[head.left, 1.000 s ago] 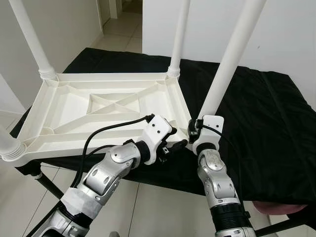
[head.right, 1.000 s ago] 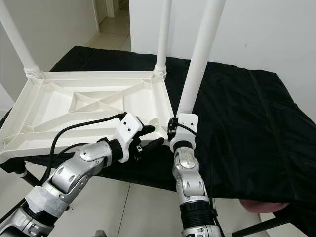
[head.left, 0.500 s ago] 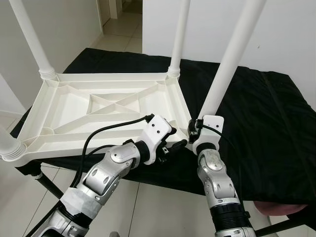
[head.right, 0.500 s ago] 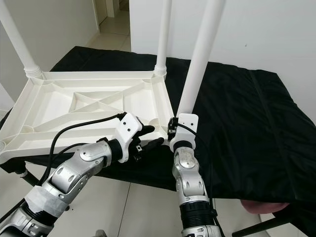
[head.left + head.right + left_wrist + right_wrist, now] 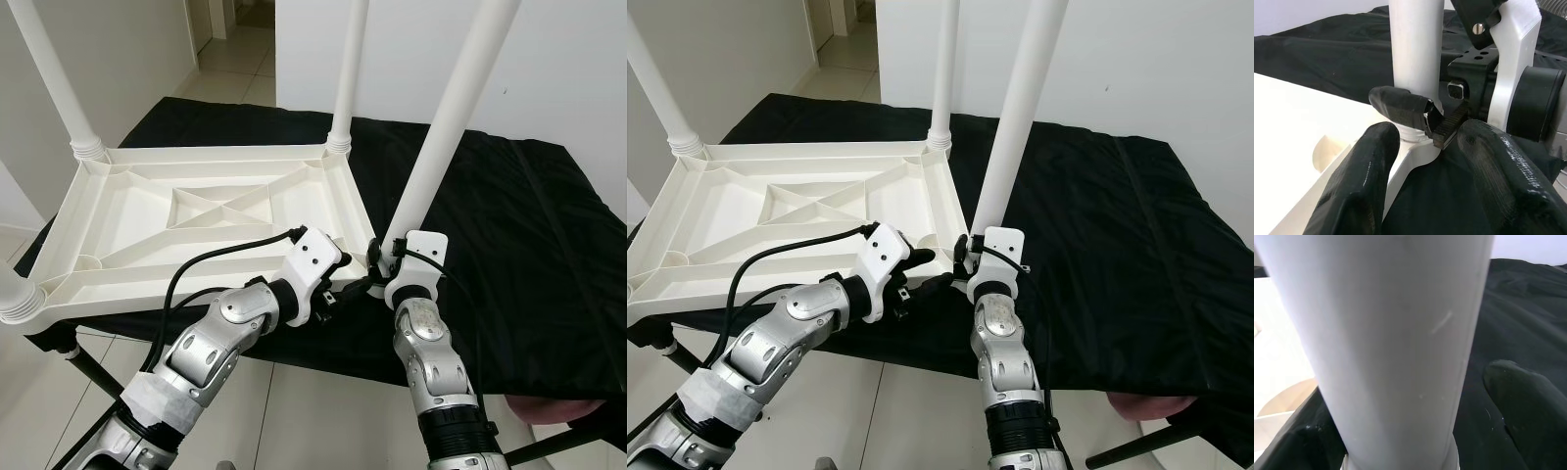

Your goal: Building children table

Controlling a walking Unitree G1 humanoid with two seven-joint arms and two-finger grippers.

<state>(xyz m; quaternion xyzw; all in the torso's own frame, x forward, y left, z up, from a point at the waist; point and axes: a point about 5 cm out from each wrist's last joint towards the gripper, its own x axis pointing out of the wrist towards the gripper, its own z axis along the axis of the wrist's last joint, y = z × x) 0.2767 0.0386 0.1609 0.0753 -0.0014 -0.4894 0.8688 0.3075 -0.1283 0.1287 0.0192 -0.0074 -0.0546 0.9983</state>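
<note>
A white plastic children's table (image 5: 196, 154) lies upside down on a black cloth, its legs pointing up. The near-right leg (image 5: 446, 127) stands in its corner socket. My right gripper (image 5: 377, 257) is open around this leg just above the base; in the left wrist view one of its fingers (image 5: 1400, 105) wraps the leg's front. My left gripper (image 5: 933, 270) is open at the same corner. Its fingertips (image 5: 1366, 161) straddle the tabletop's corner edge below the socket, holding nothing. The leg (image 5: 1396, 333) stands very close in the right wrist view.
Three other white legs rise at the far-right (image 5: 348, 69), far-left (image 5: 54, 78) and near-left (image 5: 15, 294) corners. The black-covered work table (image 5: 529, 225) stretches to the right. Tiled floor (image 5: 304, 411) lies below its front edge, and a pinkish object (image 5: 558, 411) sits at the lower right.
The whole picture has shifted slightly, so the camera moved. Both grippers keep their places at the near-right leg's base.
</note>
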